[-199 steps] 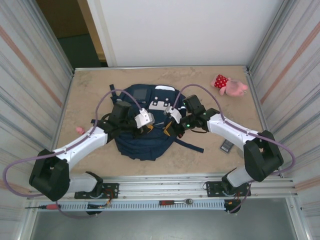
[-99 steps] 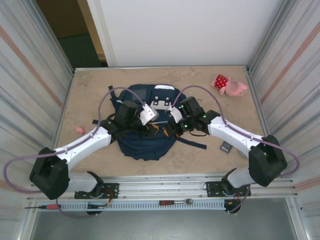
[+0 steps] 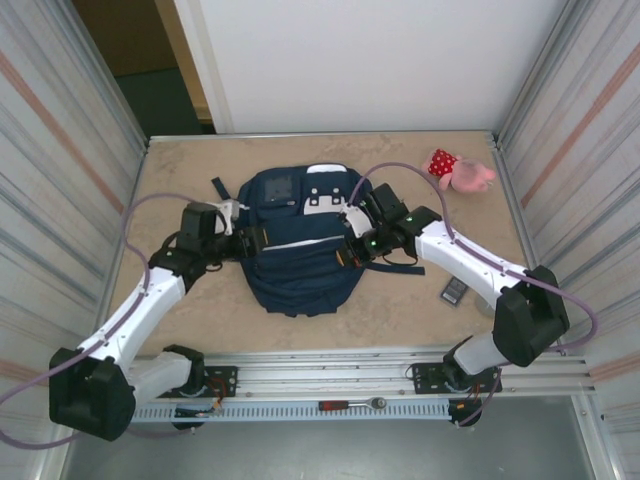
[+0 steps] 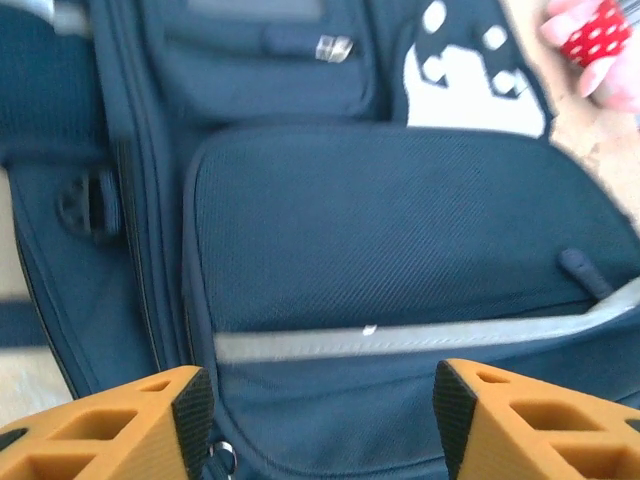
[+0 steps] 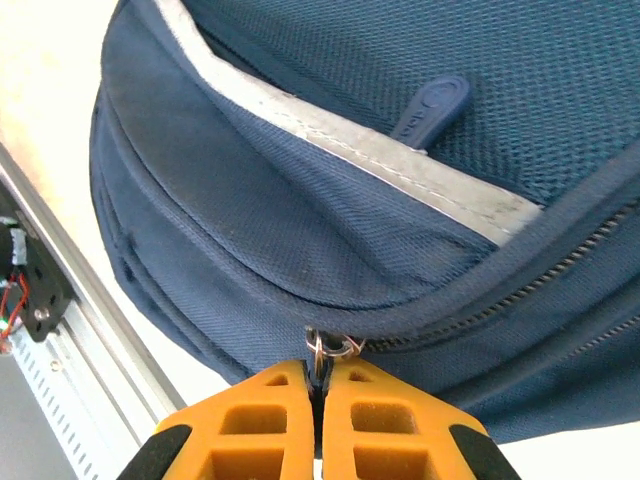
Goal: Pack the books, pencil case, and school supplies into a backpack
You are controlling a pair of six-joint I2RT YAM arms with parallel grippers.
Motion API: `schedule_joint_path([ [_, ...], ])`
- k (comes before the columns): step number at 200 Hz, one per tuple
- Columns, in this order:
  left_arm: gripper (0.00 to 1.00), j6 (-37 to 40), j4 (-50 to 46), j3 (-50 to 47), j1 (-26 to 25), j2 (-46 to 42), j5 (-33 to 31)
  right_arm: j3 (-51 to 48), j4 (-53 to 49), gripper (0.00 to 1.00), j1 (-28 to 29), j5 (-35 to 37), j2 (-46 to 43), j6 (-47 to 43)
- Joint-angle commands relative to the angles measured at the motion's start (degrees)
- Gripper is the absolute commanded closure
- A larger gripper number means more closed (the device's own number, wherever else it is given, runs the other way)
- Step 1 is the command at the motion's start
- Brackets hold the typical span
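The navy backpack [image 3: 295,245] lies flat mid-table, front pocket and pale stripe [image 4: 400,340] facing up. At its left edge hovers my left gripper [image 3: 260,240] [image 4: 320,420], open, nothing between its black pads [image 4: 190,415]. On the bag's right side my right gripper [image 3: 340,257] [image 5: 318,385] is shut on the metal zipper pull ring [image 5: 322,348] of the main zip. A small dark grey calculator-like rectangle [image 3: 454,291], one of the school supplies, rests on the table right of the bag. The books and the pencil case are out of view.
A pink plush toy [image 3: 460,170] [image 4: 595,50] lies at the back right. Striped side walls flank the table and the mounting rail [image 3: 330,375] [image 5: 60,300] runs along the near edge. Bare tabletop [image 3: 180,170] surrounds the bag.
My left gripper has opened and drawn back leftward off the top of the backpack. The right gripper shifted slightly, still pinching the zipper ring; the bag's top now looks closed and flatter.
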Motion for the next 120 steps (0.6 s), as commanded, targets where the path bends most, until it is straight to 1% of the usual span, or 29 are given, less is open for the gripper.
schedule_joint_path([
  [1, 0.39, -8.6, 2.7, -3.2, -1.3, -0.2, 2.1, 2.4, -2.0, 1.00, 2.6, -0.9, 1.3, 4.3],
  [13, 0.41, -9.9, 3.6, -4.2, -2.3, 0.6, 0.5, 2.6, -0.9, 1.00, 3.6, -1.7, 2.2, 6.7],
  [33, 0.46, -11.4, 5.8, -5.6, -2.9, 2.7, -0.1, 3.1, -0.1, 1.00, 5.2, -1.6, 3.6, 9.9],
  [53, 0.56, -12.7, 9.7, -7.0, -3.8, 4.4, 0.8, 4.2, -0.2, 1.00, 6.2, -0.2, 4.7, 11.7],
  [70, 0.66, -14.1, 13.1, -7.5, -5.8, 5.7, 1.1, 5.0, 0.1, 1.00, 6.9, 1.1, 5.2, 13.8],
  [81, 0.70, -14.7, 14.8, -7.4, -7.5, 6.8, 0.7, 5.4, 0.6, 1.00, 7.8, 1.8, 5.5, 15.4],
  [97, 0.73, -16.1, 17.2, -7.2, -9.8, 8.5, -0.3, 6.1, 2.4, 1.00, 9.6, 2.5, 6.2, 18.3],
  [120, 0.74, -17.6, 20.5, -6.8, -12.4, 10.9, -1.5, 6.4, 6.9, 1.00, 12.8, 2.7, 7.9, 22.6],
])
